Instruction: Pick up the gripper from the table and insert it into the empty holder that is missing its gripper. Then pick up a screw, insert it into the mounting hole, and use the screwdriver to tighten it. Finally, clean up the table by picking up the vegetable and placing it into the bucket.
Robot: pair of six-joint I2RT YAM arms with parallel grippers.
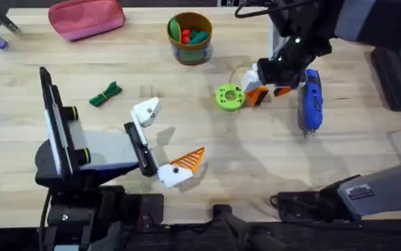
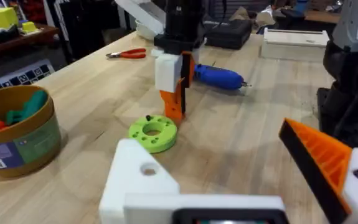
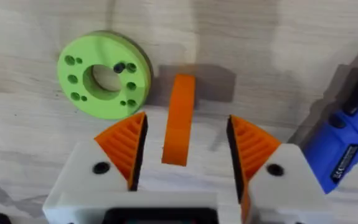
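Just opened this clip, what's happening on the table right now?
The right gripper is down over the gripper, the loose orange piece lying on the table beside the green disc. Its fingers are open on either side of the piece and have not closed on it. The left gripper waits nearby with the holder, its bare white block, missing its orange tip. The screwdriver lies just to the right, the vegetable is on the table, and the bucket stands at the back.
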